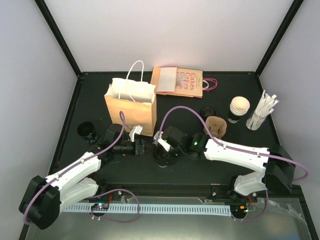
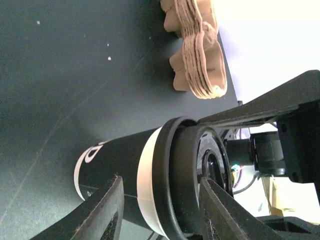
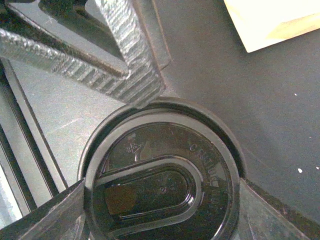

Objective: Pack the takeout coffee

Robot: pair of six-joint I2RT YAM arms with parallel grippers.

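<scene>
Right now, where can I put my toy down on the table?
Bare table left of the paper bag, and between the cake box and the straws. It's crowded mid-table, where the left gripper and right gripper are both at the takeout coffee.

Your arms (image 1: 240, 152): white shells, black joints, purple cables (image 1: 182, 109), green LED (image 1: 195, 145) on right; left gripper (image 2: 160, 179) fingers dark, textured.

lid (image 3: 160, 185): glossy black plastic | cup (image 2: 117, 160): smooth matt paper | carrier (image 2: 200, 55): rough brown pulp | table (image 2: 50, 75): matt
</scene>
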